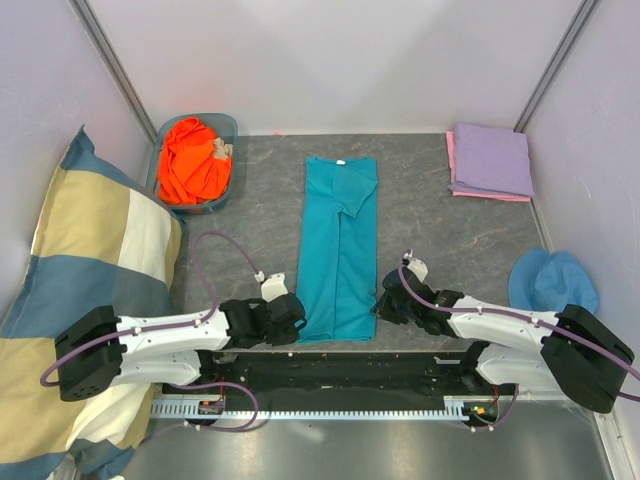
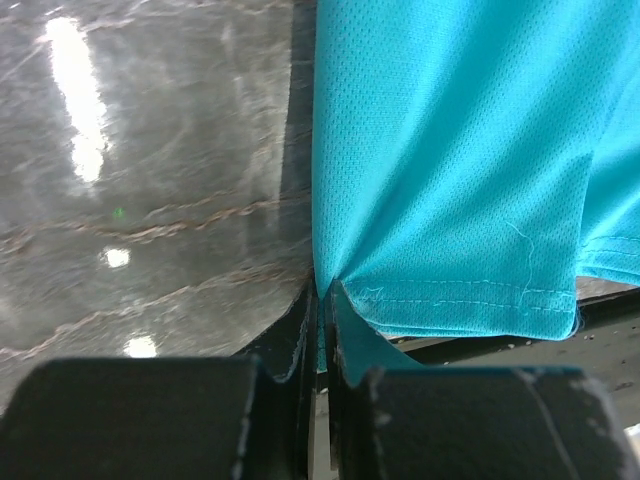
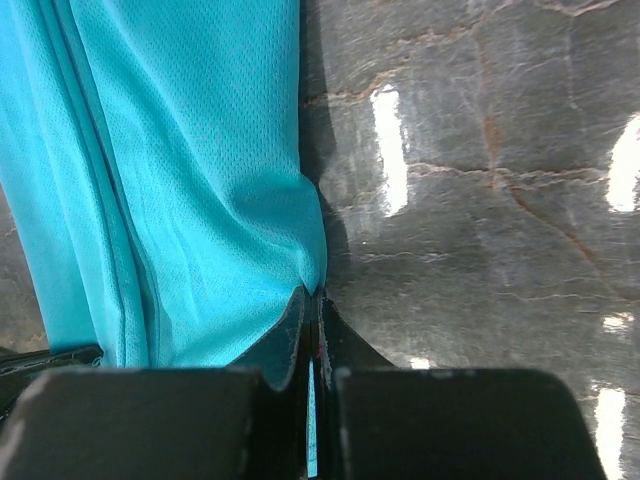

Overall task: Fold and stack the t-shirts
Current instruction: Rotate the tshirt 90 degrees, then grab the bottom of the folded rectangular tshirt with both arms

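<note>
The teal t-shirt [image 1: 340,250] lay flat down the middle of the dark marbled table [image 1: 430,240], folded lengthwise into a long strip, with its collar at the far end and its hem just in front of the arms. The left gripper [image 1: 292,312] had its fingers pressed together on the hem's left corner, and the right gripper [image 1: 385,305] pinched the right side edge a little above the corner the same way. The orange t-shirt [image 1: 192,160] sat bunched in a blue basket [image 1: 232,128] at the far left, and at the far right the lavender t-shirt [image 1: 490,158] lay folded on what looked like the pink one [image 1: 451,158], of which only a thin edge showed.
</note>
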